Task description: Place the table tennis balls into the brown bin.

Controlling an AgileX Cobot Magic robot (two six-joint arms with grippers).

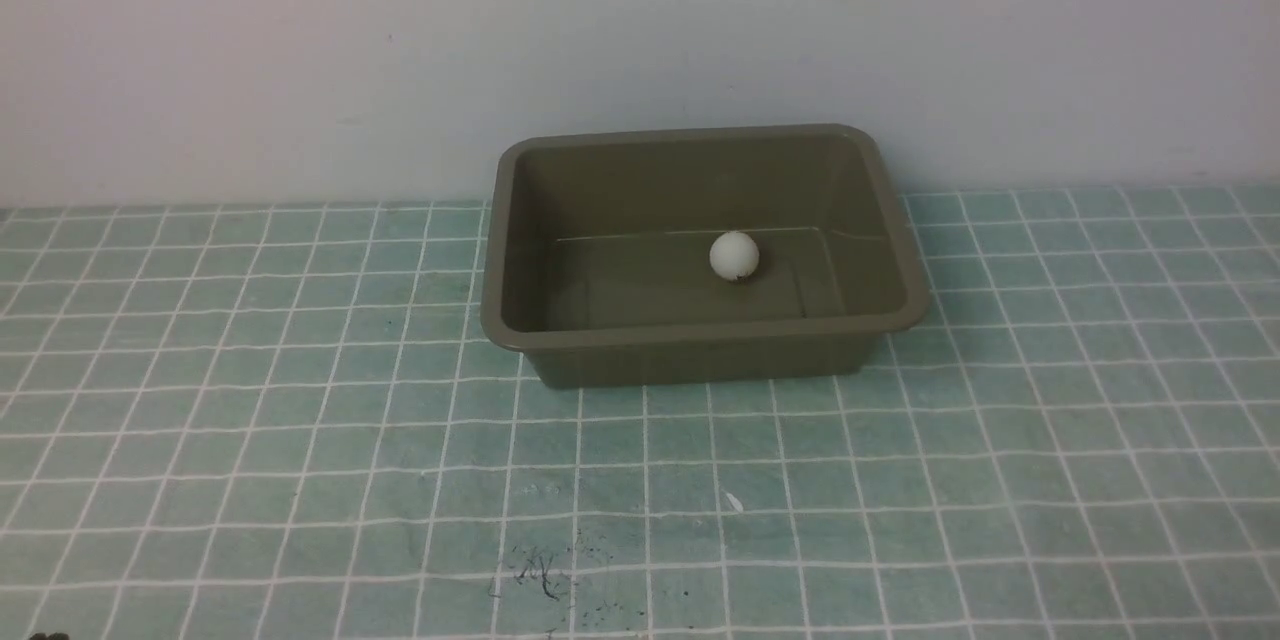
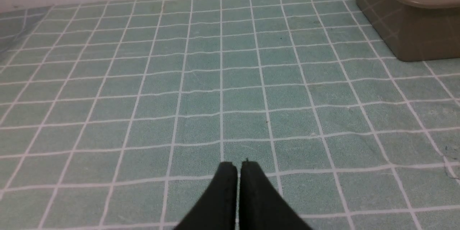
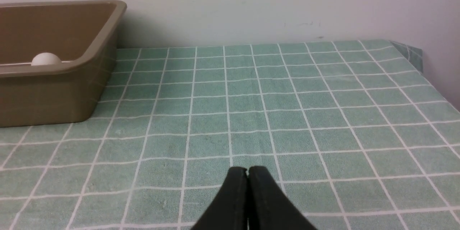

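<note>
The left claw [image 2: 239, 167] is closed, with its two black tips almost touching and nothing between them. It sits at the bottom middle of its own picture, low over the green checked worktop [image 2: 201, 90]. The right claw [image 3: 248, 172] is closed too, tips pressed together, and it holds nothing. It also shows at the bottom middle of its picture. In the front picture only a dark sliver of the left arm shows, at the bottom left edge.

The ball [image 1: 734, 255] lies inside the bin [image 1: 700, 335], on the floor of it, a bit right of the middle. The bin stands in the upper middle of the front picture, close to the pale wall. From the right claw's picture the ball peeks over the bin's rim at the far left.

I see no other ball on the worktop in any picture. So the job looks done, or nearly so. Both claws are away from the bin. The next move asks for little: the arms can just rest, unless a new ball turns up.
</note>
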